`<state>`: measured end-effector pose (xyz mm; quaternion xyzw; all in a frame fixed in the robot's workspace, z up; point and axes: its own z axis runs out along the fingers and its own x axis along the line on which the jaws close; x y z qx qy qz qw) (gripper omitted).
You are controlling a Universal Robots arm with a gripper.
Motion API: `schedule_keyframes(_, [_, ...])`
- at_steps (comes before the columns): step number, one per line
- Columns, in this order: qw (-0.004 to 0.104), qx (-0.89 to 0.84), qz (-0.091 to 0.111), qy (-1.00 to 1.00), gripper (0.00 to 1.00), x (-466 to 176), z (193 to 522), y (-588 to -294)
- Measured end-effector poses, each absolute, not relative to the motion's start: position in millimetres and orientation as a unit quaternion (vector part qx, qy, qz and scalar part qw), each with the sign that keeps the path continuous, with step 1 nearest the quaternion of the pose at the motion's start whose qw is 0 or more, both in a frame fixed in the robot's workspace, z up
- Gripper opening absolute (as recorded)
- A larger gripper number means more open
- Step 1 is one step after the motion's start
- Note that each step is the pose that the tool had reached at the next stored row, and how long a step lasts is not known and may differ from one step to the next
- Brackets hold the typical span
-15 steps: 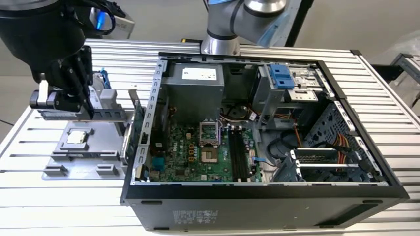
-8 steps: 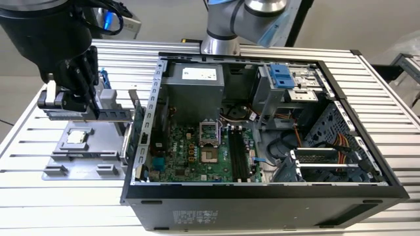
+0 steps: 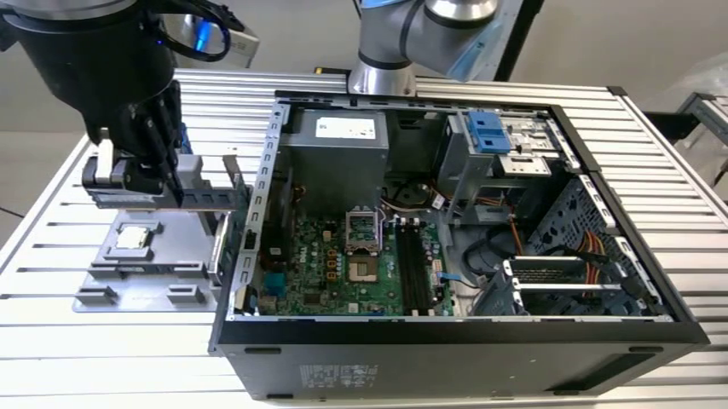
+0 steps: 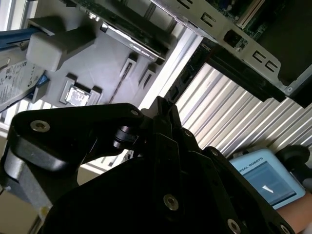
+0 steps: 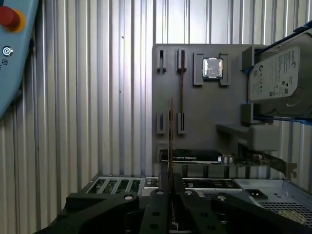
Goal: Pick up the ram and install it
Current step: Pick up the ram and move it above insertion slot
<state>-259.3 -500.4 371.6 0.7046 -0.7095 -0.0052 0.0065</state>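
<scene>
In the first wrist view the ram (image 5: 170, 136) shows edge-on as a thin stick rising from between my fingertips, in front of the grey parts tray (image 5: 195, 117). My gripper (image 5: 170, 183) is shut on its middle. The exterior view has the black gripper (image 3: 153, 175) hanging over the tray (image 3: 136, 281), at the exterior view's left of the open computer case (image 3: 592, 196). The second wrist view looks along the gripper (image 4: 163, 105), with its fingers brought together to a point above the tray.
A second thin stick (image 5: 181, 92) stands in the tray's slots. The tray also holds a square silver processor chip (image 5: 212, 68), a hard drive (image 5: 280, 80) and a card (image 5: 195, 157). Black memory slots (image 3: 415, 268) lie on the motherboard. A blue teach pendant (image 5: 12, 48) rests nearby.
</scene>
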Motion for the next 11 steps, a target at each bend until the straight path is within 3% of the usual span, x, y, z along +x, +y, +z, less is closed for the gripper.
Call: schedule_keyframes(11, [0.006, 0.705, -0.005, -0.71, 0.0, -243, 372, -500])
